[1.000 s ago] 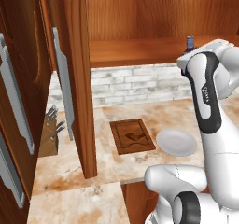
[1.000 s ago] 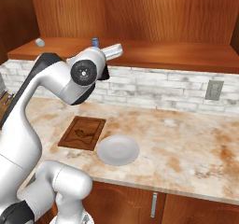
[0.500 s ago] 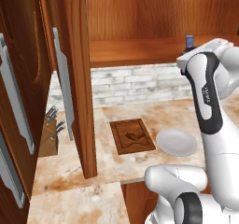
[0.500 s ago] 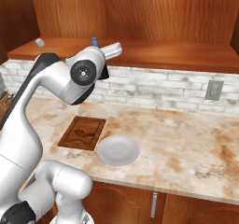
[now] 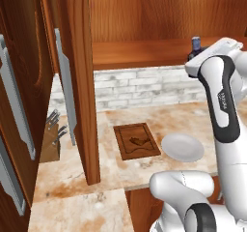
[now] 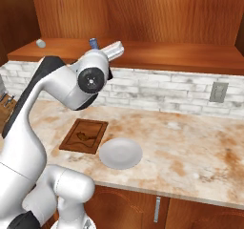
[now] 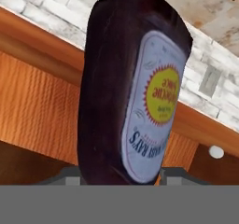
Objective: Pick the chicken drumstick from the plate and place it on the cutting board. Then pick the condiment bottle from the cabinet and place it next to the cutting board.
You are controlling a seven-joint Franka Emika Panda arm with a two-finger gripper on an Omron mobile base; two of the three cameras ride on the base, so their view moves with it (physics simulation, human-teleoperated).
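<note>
- Up in the left base view, the small dark blue-capped condiment bottle (image 5: 196, 43) is held tilted in the pincer at the reddish-brown wooden cabinet (image 5: 140, 52) shelf.
- Right base view: the dark brown drumstick (image 6: 86, 136) lies on the rectangular cutting board (image 6: 78, 142) (round white plate (image 6: 120, 153) beside it, on the tabletop (image 6: 190, 142)).
- Hand view: the pincer (image 7: 120, 174) grips the bottle's body.

Drumstick (image 6: 86, 136) lies on cutting board (image 6: 76, 144), beside plate (image 6: 120, 153).

Even, soft rendered light; faint shadows, coarse blurry textures, no glare
</note>
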